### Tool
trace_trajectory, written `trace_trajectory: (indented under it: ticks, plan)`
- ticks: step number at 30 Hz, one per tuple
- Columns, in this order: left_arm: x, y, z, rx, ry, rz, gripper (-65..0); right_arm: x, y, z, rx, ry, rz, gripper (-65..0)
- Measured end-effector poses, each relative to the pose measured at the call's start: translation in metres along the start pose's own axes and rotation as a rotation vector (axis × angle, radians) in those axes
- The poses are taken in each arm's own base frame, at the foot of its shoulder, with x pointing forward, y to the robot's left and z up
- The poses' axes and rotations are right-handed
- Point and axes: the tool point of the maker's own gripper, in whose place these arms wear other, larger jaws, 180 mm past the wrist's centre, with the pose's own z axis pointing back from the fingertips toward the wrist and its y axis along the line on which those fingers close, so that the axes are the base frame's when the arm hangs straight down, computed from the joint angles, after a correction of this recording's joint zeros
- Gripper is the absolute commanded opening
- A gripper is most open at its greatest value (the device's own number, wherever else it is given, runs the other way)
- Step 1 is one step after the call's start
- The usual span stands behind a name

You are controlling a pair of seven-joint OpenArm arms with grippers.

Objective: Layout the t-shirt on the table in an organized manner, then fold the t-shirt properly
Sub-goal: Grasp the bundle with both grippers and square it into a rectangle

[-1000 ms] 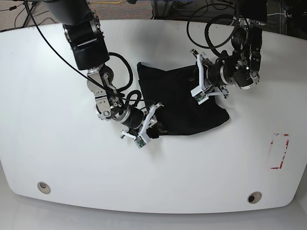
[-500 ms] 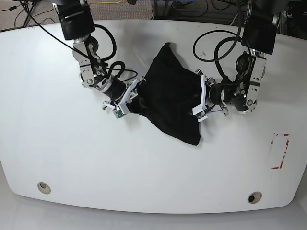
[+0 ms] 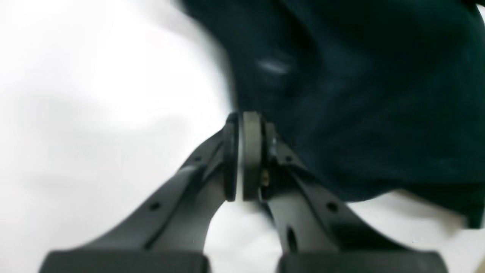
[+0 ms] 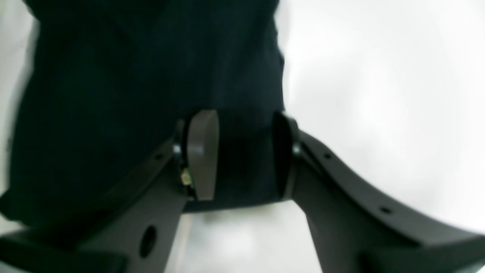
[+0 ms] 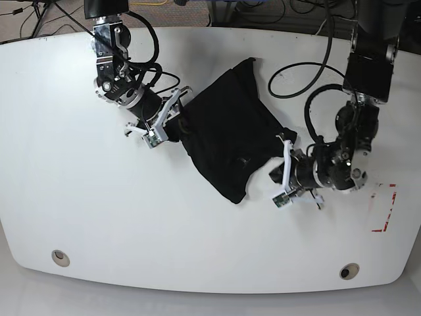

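Observation:
The black t-shirt (image 5: 227, 128) lies bunched in a slanted heap at the middle of the white table (image 5: 99, 217). My right gripper (image 5: 177, 124) is at its left side. In the right wrist view the right gripper (image 4: 242, 125) is clamped on a thick fold of the t-shirt (image 4: 151, 76), which fills the gap between its fingers. My left gripper (image 5: 275, 166) is at the shirt's right edge. In the blurred left wrist view the left gripper (image 3: 246, 117) has its pads pressed together where the edge of the t-shirt (image 3: 360, 94) passes behind the empty tips.
A red tape rectangle (image 5: 383, 207) is at the table's right. Two metal grommet holes (image 5: 60, 257) (image 5: 348, 270) are near the front edge. Black cables (image 5: 309, 72) loop over the table at the back, by both arms.
The right gripper has carried the shirt's left side up and to the left. The left gripper has moved down and to the right. The shirt has turned and stretched into a slanted shape.

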Motion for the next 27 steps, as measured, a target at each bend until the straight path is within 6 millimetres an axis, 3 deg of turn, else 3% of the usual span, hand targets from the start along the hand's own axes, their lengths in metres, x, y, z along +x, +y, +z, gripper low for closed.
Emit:
trace_trajectory:
  ticks: [5,9,12,19,24,27]
  plan:
    - [0.031,0.009,0.027,0.075,-0.098,-0.052,-65.0,0.034,0.007,0.009,-0.006,-0.038,0.063,-42.5]
    - [0.035,-0.013,0.034,0.062,-0.16,-0.048,-65.0,0.052,0.013,0.009,0.01,-0.079,0.082,-42.5]
    - [0.025,-0.038,0.025,0.024,-0.153,-0.02,-65.0,0.058,0.01,0.001,-0.009,-0.087,0.06,-42.5]
    - [0.004,-0.099,0.003,-0.107,-0.142,0.07,-65.0,0.05,0.01,-0.025,0.034,-0.061,0.0,-42.5]
    - [-0.006,-0.115,-0.006,-0.138,-0.125,0.114,-65.0,0.029,-0.007,-0.037,0.009,-0.009,-0.032,-42.6]
    - [-0.024,-0.116,-0.017,-0.133,-0.073,0.127,-65.0,0.024,-0.012,-0.04,0.012,-0.045,-0.061,-42.6]
